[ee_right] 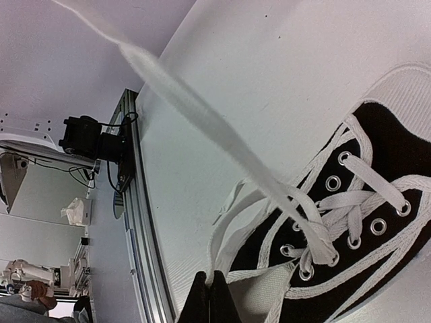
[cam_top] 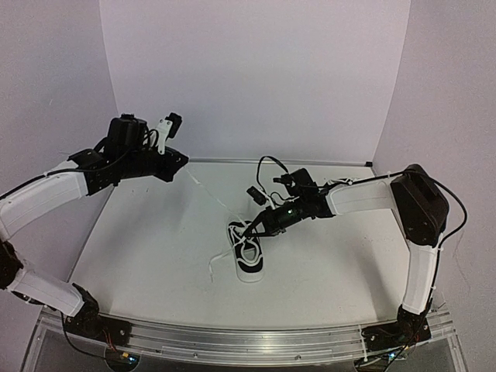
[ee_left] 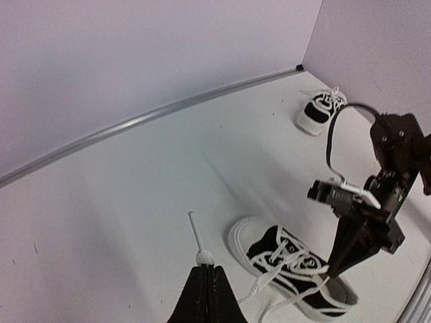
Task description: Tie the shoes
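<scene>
Two shoes are on the table [cam_top: 139, 248]: the middle shoe [cam_top: 248, 252] and the corner shoe [ee_left: 320, 111]. The left gripper [ee_left: 204, 267] and the right gripper [ee_right: 208, 276] are closed, each pinching one lace [ee_left: 195, 232] of the middle shoe.

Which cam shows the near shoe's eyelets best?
Right wrist: the shoe is close up, with eyelets and laces sharp. Top external shows it tiny, eyelets unreadable. Left wrist shows it at the bottom edge, eyelets too small to tell.

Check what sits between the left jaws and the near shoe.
Only a white lace, stretched from the left gripper, jaws shut on its end, to the shoe; table under it bare. Clearest in top view.
</scene>
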